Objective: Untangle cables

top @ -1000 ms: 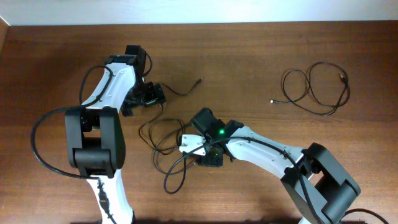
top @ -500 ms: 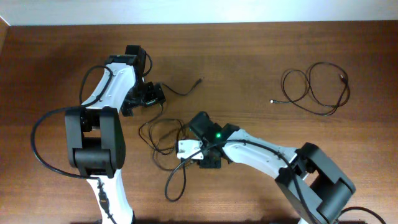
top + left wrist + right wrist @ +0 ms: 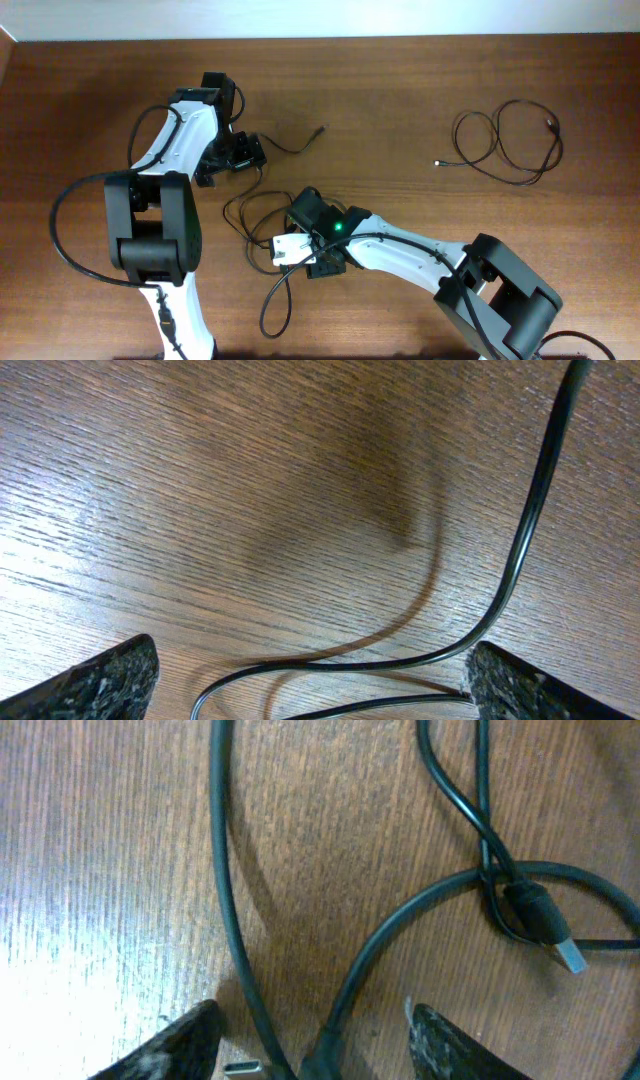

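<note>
A tangle of thin black cables [image 3: 258, 222] lies at the table's middle left. One strand runs from my left gripper [image 3: 232, 160] to a plug end [image 3: 320, 129]. In the left wrist view this gripper [image 3: 305, 690] is open, and a cable [image 3: 505, 585] curves between its fingers. My right gripper [image 3: 286, 244] sits over the tangle's right side. In the right wrist view it [image 3: 310, 1045] is open with two strands [image 3: 228, 910] and a small plug [image 3: 245, 1069] between the fingers. Another plug [image 3: 545, 920] lies to the right.
A separate black cable [image 3: 505, 140] lies in loose loops at the far right of the wooden table [image 3: 400, 90], with plug ends [image 3: 440, 162] at its left and upper right. The far table edge runs along the top.
My right gripper has moved left onto the tangle. The loop of the right arm's own cable at the front has shifted a little left and forward. The left arm has not moved.
</note>
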Available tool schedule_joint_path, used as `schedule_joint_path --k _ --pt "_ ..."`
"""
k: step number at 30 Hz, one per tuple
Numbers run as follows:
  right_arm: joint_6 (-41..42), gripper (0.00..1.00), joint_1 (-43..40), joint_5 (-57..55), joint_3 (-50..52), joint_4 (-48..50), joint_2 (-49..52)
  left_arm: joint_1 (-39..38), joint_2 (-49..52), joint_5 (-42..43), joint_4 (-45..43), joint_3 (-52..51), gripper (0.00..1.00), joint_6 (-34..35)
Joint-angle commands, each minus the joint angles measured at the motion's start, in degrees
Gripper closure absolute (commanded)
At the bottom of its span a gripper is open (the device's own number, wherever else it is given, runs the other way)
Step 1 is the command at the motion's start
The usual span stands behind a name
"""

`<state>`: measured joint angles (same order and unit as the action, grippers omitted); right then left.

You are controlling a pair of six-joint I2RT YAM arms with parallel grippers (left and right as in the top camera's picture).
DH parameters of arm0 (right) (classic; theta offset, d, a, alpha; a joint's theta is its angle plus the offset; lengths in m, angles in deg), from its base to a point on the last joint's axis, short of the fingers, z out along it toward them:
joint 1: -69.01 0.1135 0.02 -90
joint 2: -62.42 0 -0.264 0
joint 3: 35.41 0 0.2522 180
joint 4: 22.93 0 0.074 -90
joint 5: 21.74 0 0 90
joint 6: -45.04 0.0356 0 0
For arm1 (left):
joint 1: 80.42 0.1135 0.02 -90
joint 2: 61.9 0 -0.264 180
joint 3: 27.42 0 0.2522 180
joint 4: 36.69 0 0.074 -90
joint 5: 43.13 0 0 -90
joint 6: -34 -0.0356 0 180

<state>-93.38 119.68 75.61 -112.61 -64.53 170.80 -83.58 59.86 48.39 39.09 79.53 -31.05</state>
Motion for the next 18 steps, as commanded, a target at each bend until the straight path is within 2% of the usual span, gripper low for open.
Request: schedule_joint_path --k 1,5,8,11,12,14,18 --pt "-0.85 0.41 0.42 -2.95 2.99 -1.07 4.48 -0.22 0.07 0.24 -0.09 -0.42 0.01 0.52" --pt "-0.83 0.38 0.24 -4.79 2.99 -1.66 4.48 -0.22 0.07 0.24 -0.07 -0.42 0.01 0.52" --pt "-0.87 0.39 0.26 -5.73 2.99 -2.19 4.48 -0.22 0.07 0.24 -0.07 -0.42 0.01 0.52" --pt "-0.85 0.55 0.26 -6.91 2.99 -2.6 4.48 -0.22 0.07 0.24 -0.07 -0.42 0.01 0.5" --pt "-0.85 0.57 0.26 -8.55 2.99 -3.67 4.48 -0.22 0.07 0.22 -0.07 -0.42 0.01 0.5" --pt "-0.85 0.51 0.24 -11.06 3.02 -7.63 4.48 -0.22 0.07 0.24 -0.07 -0.42 0.01 0.5" --pt "-0.85 0.5 0.31 -10.86 3.02 -9.68 4.48 -0.22 0.07 0.24 -0.09 -0.42 0.01 0.52"
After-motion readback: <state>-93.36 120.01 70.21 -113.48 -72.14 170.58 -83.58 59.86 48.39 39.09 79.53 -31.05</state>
